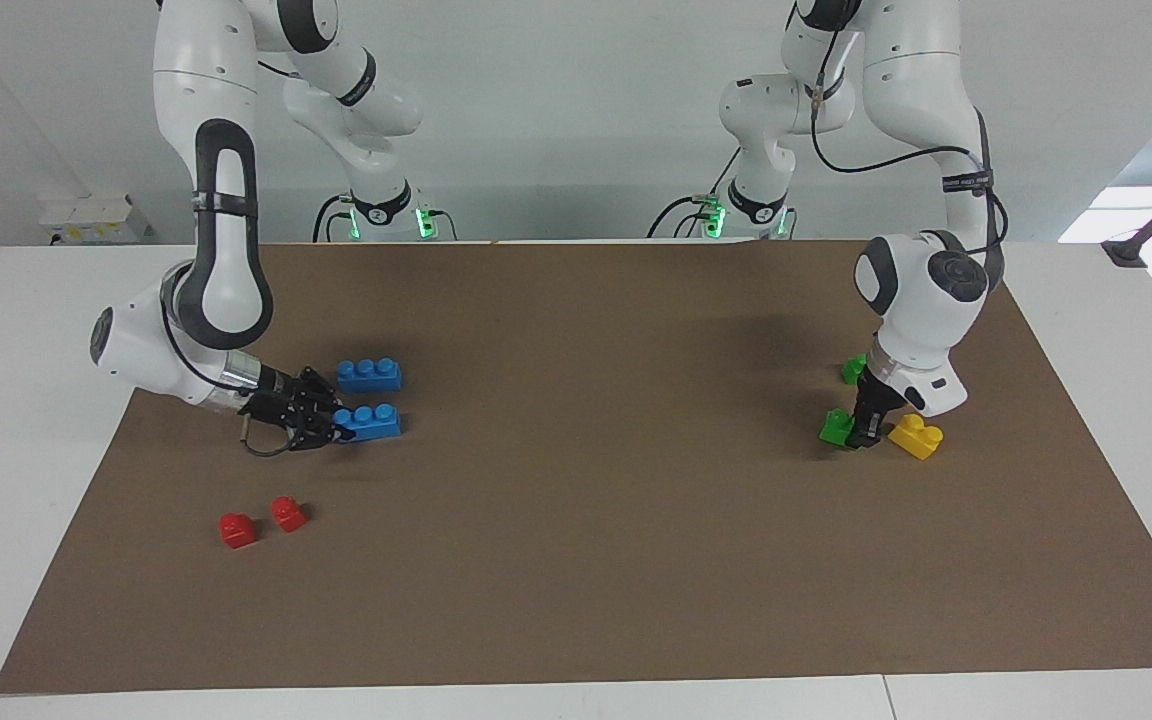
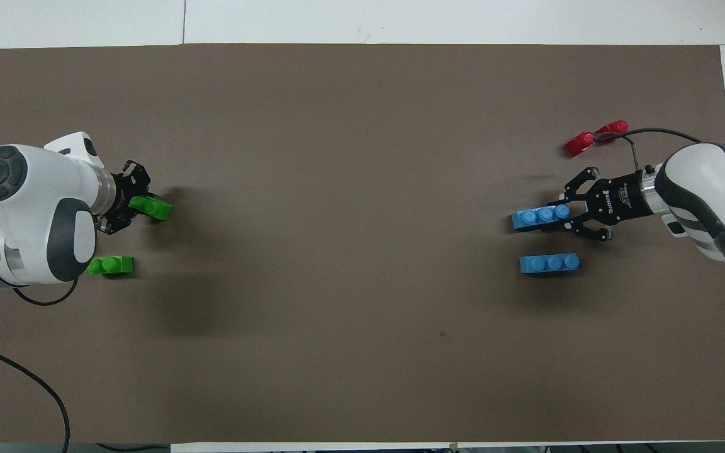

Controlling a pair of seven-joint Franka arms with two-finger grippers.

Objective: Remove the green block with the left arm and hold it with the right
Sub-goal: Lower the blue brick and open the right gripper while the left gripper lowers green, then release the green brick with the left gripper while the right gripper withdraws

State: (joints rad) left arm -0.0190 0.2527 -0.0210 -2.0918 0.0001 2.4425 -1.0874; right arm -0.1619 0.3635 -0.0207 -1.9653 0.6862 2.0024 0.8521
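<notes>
Starting nearest the robots, a spare green brick (image 2: 111,265) lies flat on the bench (image 2: 362,352) toward the left arm's end. A loose blue brick (image 2: 549,263) lies about as near at the right arm's end.

One step farther out, the left claw (image 1: 864,428) is down at the brown mat and clenched on the green block (image 1: 836,428). It grips the block by one end. The rest of the block juts out of the fingertips toward the middle of the bench, with its long axis running roughly along the bench toward the right arm and skewed a little. The block sits at mat level; I cannot tell whether it rests on the mat or hangs just clear of it. A yellow brick (image 1: 916,436) lies just beside the claw; whether they touch is not clear.

At the same depth the right claw (image 1: 333,428) is clenched on the end of a second blue brick (image 1: 368,421), low over the mat and well apart from the green block. Only the left arm is within reach of the block. As I judge it, any passing of the block to the right arm would need that claw to be freed first.

Farthest out, two red bricks (image 1: 261,522) sit side by side.
</notes>
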